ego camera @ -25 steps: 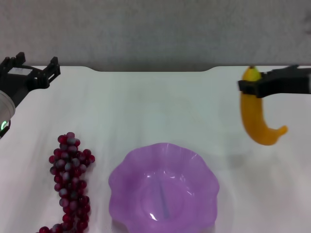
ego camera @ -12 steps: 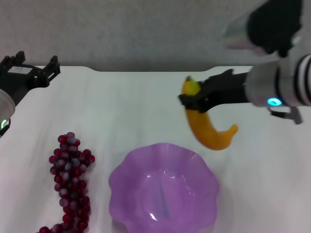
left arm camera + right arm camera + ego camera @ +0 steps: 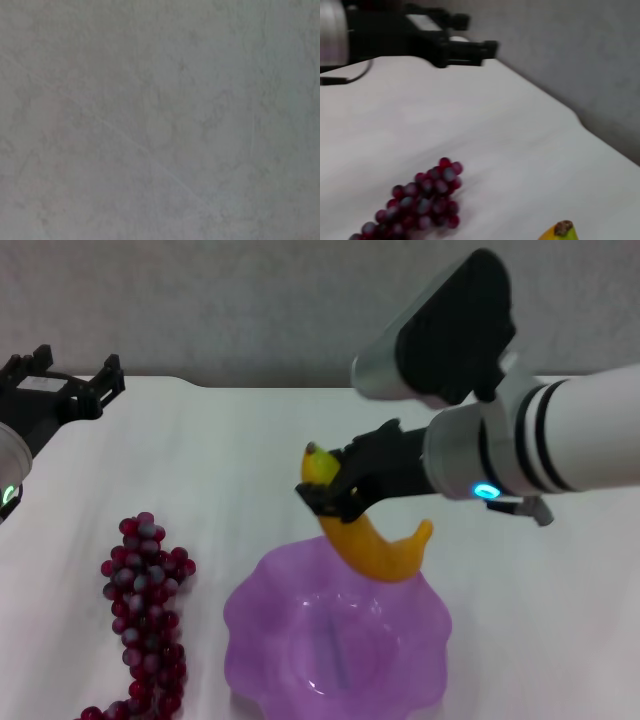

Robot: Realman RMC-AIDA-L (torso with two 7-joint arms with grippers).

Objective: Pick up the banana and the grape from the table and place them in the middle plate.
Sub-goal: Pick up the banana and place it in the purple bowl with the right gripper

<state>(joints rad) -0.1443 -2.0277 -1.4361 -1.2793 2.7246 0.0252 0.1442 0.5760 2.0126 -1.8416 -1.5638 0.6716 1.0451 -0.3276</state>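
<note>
Bare table (image 3: 250, 460) between grape (image 3: 145, 615) and plate (image 3: 336, 635)

Light is even and diffuse, leaving only faint shadows on the white table (image 3: 250, 460); a small glint sits low inside the purple plate (image 3: 315, 686); the right wrist view is softly blurred throughout; the left wrist view shows only dim, featureless grey.

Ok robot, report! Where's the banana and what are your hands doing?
Right gripper shut on banana, over plate's far rim. Left gripper parked at table's far left. Grapes on table. Nothing in the way.
</note>
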